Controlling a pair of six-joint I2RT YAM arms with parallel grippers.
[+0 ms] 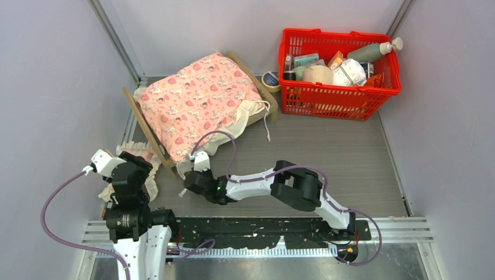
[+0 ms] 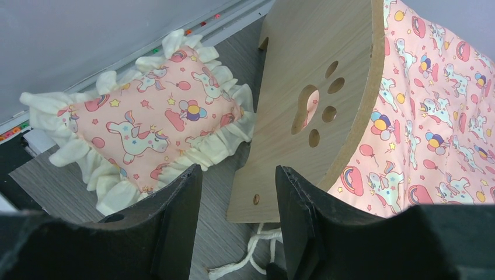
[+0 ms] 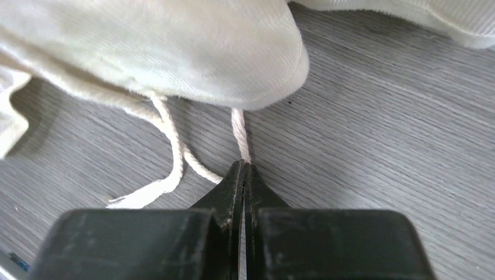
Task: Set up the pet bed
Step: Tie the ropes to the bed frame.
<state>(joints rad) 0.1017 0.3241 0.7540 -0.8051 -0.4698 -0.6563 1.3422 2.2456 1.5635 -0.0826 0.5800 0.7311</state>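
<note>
Pet bed (image 1: 148, 129) at back left of the surface (image 1: 327, 146), unicorn blanket (image 1: 195, 99) draped over it. Right pincer (image 3: 243, 167) clamped shut on a white cord (image 3: 239, 129) by the bed's near corner. Left pincer (image 2: 238, 176) half open, empty, facing the paw-print headboard. Frilled pillow (image 2: 152, 128) just beside it.

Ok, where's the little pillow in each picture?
Top view: the pillow lies lower left, partly under the left arm.
Left wrist: left of centre, beside the paw-print headboard.
Right wrist: not in it.
Shared landmark: that headboard, left of centre in the top view.
</note>
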